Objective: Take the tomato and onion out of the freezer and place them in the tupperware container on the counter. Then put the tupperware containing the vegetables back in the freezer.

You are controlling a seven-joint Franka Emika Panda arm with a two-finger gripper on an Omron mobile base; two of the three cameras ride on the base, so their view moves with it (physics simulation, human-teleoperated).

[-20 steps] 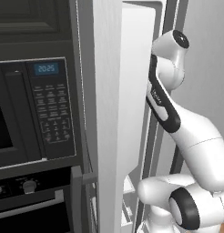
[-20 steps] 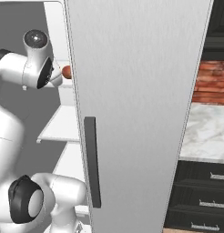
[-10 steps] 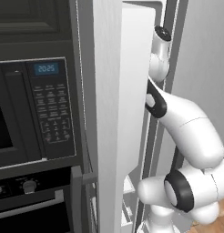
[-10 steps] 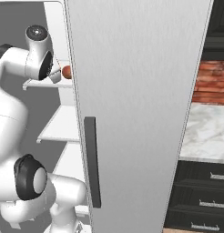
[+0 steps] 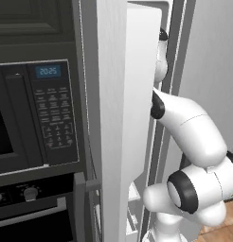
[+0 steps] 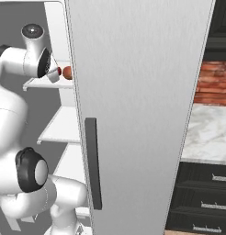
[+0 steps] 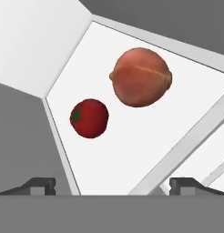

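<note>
Red tomato [image 7: 89, 118] just beside brown onion [image 7: 140, 77] on the white freezer shelf [image 7: 132, 150]. Gripper [image 7: 112, 185] wide open, holding nothing. Could bump and roll the tomato away if reaching crooked.

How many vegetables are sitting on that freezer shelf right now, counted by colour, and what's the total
Deep red: 1, the tomato
Orange-brown: 1, the onion
Total: 2, lying apart on the white shelf, neither held.
</note>
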